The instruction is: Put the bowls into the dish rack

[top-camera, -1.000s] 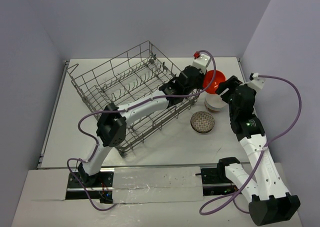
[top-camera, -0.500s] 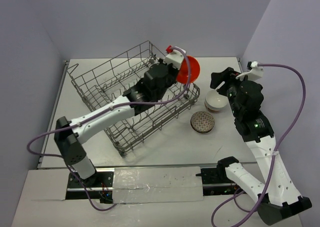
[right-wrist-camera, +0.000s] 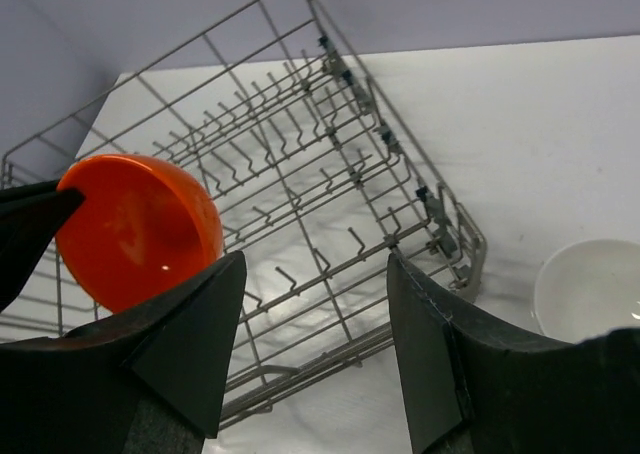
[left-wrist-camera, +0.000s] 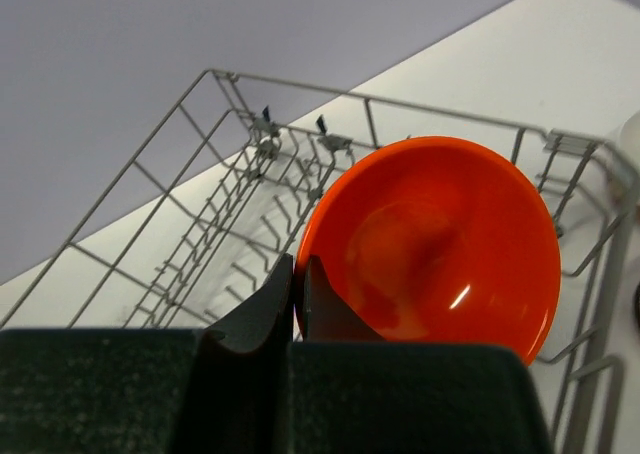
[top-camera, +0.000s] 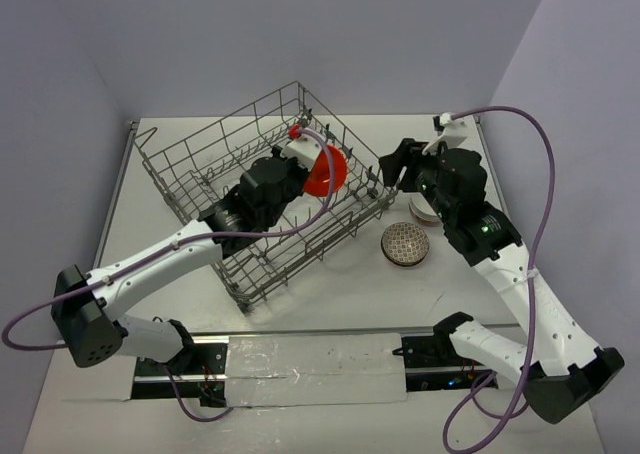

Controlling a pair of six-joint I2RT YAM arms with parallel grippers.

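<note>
My left gripper (top-camera: 306, 177) is shut on the rim of the orange-red bowl (top-camera: 327, 170), which it holds tilted on edge above the right half of the dish rack (top-camera: 215, 164). In the left wrist view the fingertips (left-wrist-camera: 298, 266) pinch the bowl's (left-wrist-camera: 440, 244) left rim, with the rack's tines (left-wrist-camera: 230, 184) below. My right gripper (top-camera: 388, 171) hangs open over the rack's right corner with nothing between its fingers (right-wrist-camera: 315, 264). The white bowl (top-camera: 424, 214) sits on the table, partly under my right arm, and the patterned bowl (top-camera: 405, 244) stands just in front of it.
The rack (right-wrist-camera: 330, 144) stands at an angle across the table's middle and left. The right wrist view shows the orange bowl (right-wrist-camera: 140, 229) at left and the white bowl (right-wrist-camera: 590, 289) at the far right. Grey walls close in the table at the back and both sides.
My left arm has carried the orange bowl leftward from beside the white bowl to above the rack. My right arm swung left toward the rack's right corner, its jaws slightly narrower.
</note>
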